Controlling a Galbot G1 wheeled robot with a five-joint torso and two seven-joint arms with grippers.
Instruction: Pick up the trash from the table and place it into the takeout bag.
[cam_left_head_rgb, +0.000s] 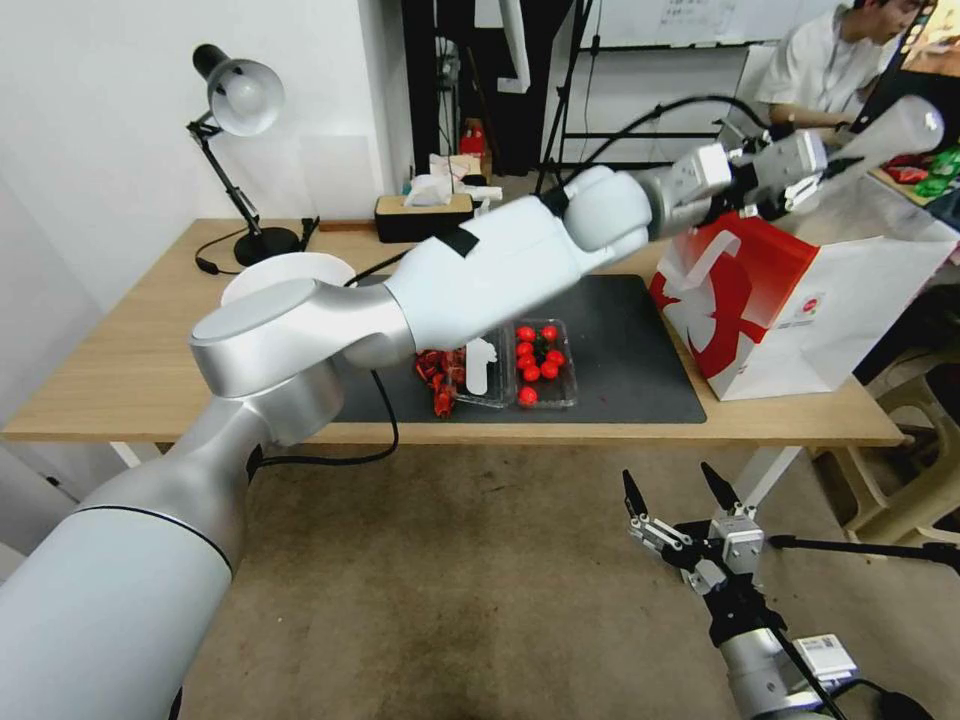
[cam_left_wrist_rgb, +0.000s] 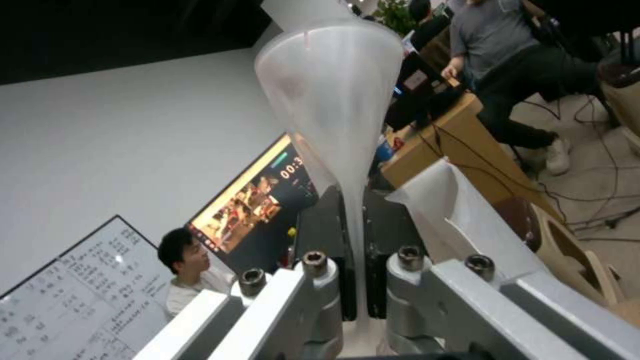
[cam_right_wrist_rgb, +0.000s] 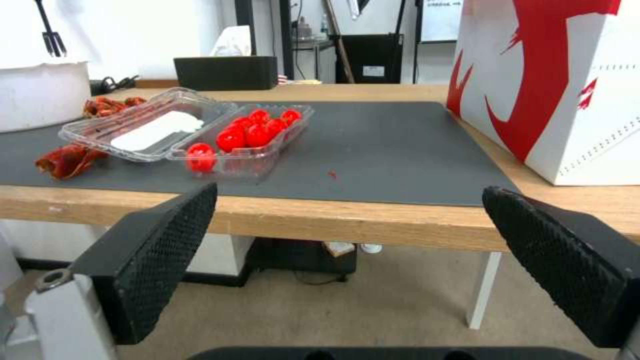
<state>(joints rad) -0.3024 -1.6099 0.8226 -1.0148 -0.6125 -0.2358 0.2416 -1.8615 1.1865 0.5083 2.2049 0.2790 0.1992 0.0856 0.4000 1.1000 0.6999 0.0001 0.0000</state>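
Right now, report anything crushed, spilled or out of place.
The clear plastic cup in the left gripper is pinched flat between the jaws, above the takeout bag. Red scraps lie loose on the mat.

On the table (cam_left_head_rgb: 150, 370) lies a mat (cam_left_head_rgb: 640, 370). The bag (cam_left_head_rgb: 800, 310) stands on the table's right part, its left edge just right of the mat. A tray (cam_left_head_rgb: 520, 365) of tomatoes (cam_left_head_rgb: 535, 355) sits near the mat's front edge, scraps (cam_left_head_rgb: 435, 375) just left of it. Behind, at the table's back edge, a tissue box (cam_left_head_rgb: 420, 215); a lamp (cam_left_head_rgb: 240, 160) at back left, a bowl (cam_left_head_rgb: 290, 275) before it. The left gripper (cam_left_head_rgb: 835, 165) holds a cup (cam_left_head_rgb: 895, 130) above the bag. The right gripper (cam_left_head_rgb: 680, 500) hangs before the table, a little above its edge
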